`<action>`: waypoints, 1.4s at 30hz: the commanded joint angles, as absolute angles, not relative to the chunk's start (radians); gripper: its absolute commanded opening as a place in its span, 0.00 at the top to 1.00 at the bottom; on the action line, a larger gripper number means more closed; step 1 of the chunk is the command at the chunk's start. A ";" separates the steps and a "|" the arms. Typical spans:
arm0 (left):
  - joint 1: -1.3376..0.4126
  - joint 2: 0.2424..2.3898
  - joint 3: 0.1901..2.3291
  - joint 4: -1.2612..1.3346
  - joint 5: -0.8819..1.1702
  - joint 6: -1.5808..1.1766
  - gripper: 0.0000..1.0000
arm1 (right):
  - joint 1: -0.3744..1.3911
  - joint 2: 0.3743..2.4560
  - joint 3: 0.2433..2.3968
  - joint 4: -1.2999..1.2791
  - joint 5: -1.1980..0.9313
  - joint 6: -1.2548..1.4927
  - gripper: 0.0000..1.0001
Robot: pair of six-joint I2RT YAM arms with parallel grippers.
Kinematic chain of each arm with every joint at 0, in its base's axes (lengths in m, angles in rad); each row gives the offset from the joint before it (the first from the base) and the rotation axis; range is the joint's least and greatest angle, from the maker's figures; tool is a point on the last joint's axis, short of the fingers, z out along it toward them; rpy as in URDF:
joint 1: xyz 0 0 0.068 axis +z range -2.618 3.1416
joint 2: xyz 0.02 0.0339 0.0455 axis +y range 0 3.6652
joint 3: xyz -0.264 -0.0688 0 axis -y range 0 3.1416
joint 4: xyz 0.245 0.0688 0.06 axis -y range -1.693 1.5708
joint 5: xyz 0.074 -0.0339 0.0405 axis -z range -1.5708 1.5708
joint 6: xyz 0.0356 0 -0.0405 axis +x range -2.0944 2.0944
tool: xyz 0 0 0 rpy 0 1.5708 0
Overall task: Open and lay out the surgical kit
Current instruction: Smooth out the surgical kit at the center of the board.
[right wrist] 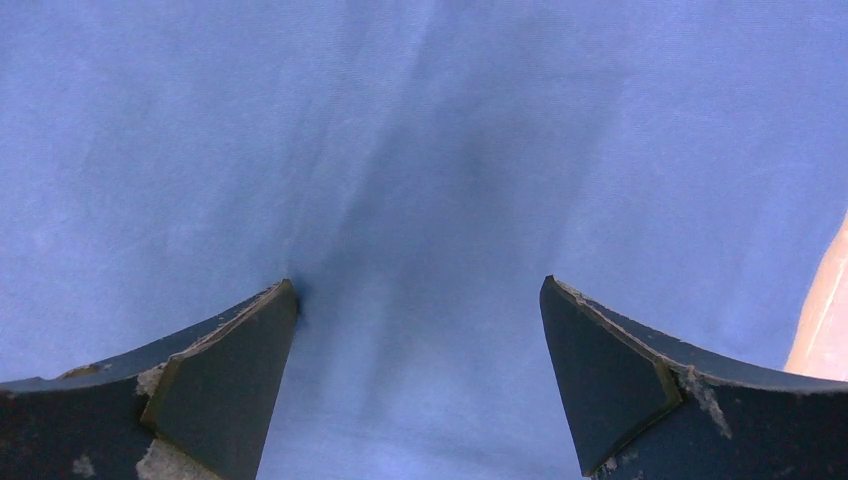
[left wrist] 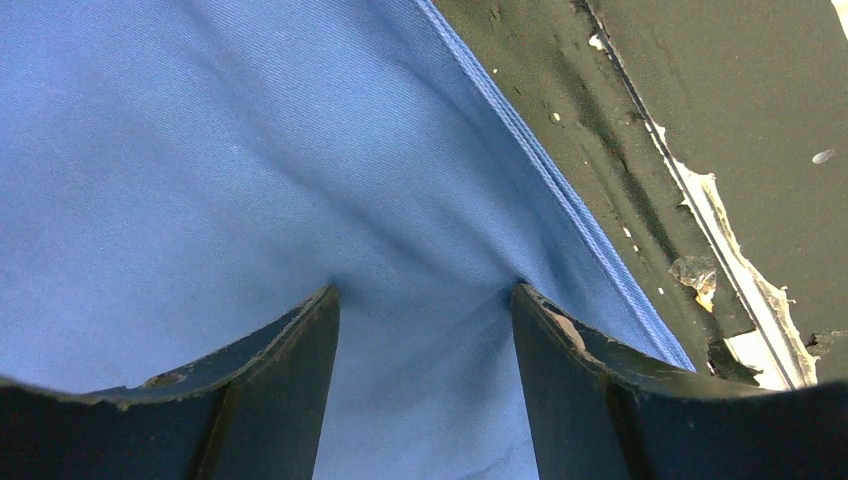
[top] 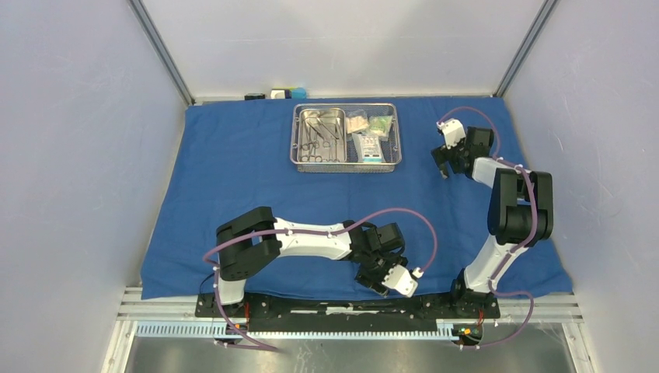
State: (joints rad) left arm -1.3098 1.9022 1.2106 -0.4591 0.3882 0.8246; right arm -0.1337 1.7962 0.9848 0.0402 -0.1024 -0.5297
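Top external: your blue wrap lies spread, instruments not yet out of the tray; left gripper partly open and right gripper fully open.

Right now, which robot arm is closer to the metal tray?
The right one. The right tool is just to the right of the tray, over the blue cloth. The left tool is far away, down at the cloth's near edge.

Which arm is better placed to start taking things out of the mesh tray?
Right, probably. The right arm has its jaws open over the blue cloth, just beside the mesh tray. The left arm has its jaws at the cloth's near hem, far from the tray.
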 commanded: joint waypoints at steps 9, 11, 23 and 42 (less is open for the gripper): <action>-1.366 1.962 1.134 -0.588 0.483 0.809 0.30 | -0.180 1.875 1.103 0.011 0.033 -0.519 0.01; -1.366 1.968 1.131 -0.589 0.489 0.807 0.29 | -0.190 1.868 1.131 0.002 0.004 -0.504 0.01; -1.364 1.962 1.188 -0.564 0.355 0.770 0.26 | -0.161 1.796 1.147 0.049 -0.272 -0.376 0.01; -1.239 1.800 1.212 -0.486 0.224 0.681 0.15 | -0.324 1.874 1.047 0.021 0.121 -0.419 0.04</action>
